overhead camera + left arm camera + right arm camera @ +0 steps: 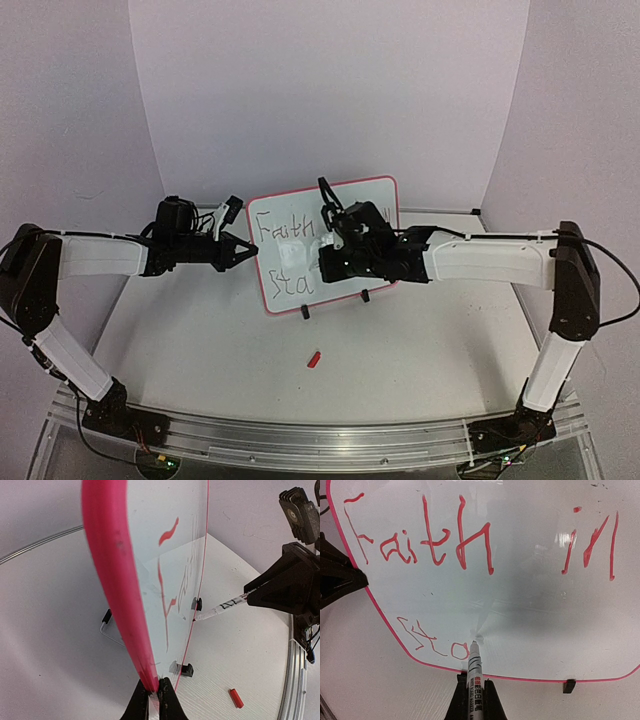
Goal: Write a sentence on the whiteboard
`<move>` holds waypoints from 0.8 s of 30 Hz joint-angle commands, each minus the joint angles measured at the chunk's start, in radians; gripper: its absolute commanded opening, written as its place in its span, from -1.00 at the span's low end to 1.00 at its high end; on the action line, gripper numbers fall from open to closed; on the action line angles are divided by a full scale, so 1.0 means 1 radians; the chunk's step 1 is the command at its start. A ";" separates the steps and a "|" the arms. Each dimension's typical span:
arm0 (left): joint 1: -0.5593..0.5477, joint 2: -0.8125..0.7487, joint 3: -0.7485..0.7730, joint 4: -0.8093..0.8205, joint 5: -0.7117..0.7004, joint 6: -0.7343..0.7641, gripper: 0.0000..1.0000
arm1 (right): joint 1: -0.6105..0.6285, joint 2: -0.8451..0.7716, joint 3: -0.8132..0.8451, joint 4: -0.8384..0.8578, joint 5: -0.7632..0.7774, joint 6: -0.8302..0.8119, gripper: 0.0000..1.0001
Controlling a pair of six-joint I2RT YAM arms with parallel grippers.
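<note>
1. the whiteboard (300, 200) stands on its feet mid-table, and the sentence (488, 550) reads "faith in" above an unfinished "sta".
2. the left gripper (154, 692) is pinched on the board's left rim; if that pinch slips, pen pressure could rock the board.
3. the right gripper (474, 690) clasps the marker (474, 672), with its tip near the bottom rim, so strokes may run off.
4. a red cap (314, 358) lies on the table (200, 340) in front, blocking nothing.

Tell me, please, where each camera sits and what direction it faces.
Top external: above, behind the robot, looking down at the whiteboard; left arm and right arm show.
Left wrist: looks along the whiteboard's edge; left gripper pinches its rim.
Right wrist: faces the written front; right gripper holds the marker.
Shared: top and left wrist both show the red cap.
</note>
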 commanded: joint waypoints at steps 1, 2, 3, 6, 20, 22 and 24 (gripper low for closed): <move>0.002 0.006 0.004 -0.029 -0.062 0.067 -1.00 | -0.004 0.034 0.051 0.017 0.014 -0.017 -1.00; 0.001 0.006 0.004 -0.029 -0.061 0.066 -1.00 | -0.005 0.041 0.053 0.017 0.022 -0.017 -1.00; 0.002 0.007 0.005 -0.029 -0.061 0.066 -1.00 | -0.004 0.046 0.055 0.017 0.030 -0.018 -1.00; 0.001 0.007 0.005 -0.030 -0.062 0.066 -1.00 | -0.004 0.060 0.052 0.012 0.038 -0.012 -1.00; 0.001 0.010 0.005 -0.029 -0.060 0.067 -1.00 | -0.005 0.077 0.003 -0.019 0.044 0.015 -1.00; 0.001 0.008 0.005 -0.030 -0.060 0.066 -1.00 | -0.005 0.082 0.002 -0.022 0.043 0.016 -1.00; 0.001 0.008 0.005 -0.030 -0.060 0.067 -1.00 | -0.005 0.086 0.003 -0.023 0.043 0.016 -1.00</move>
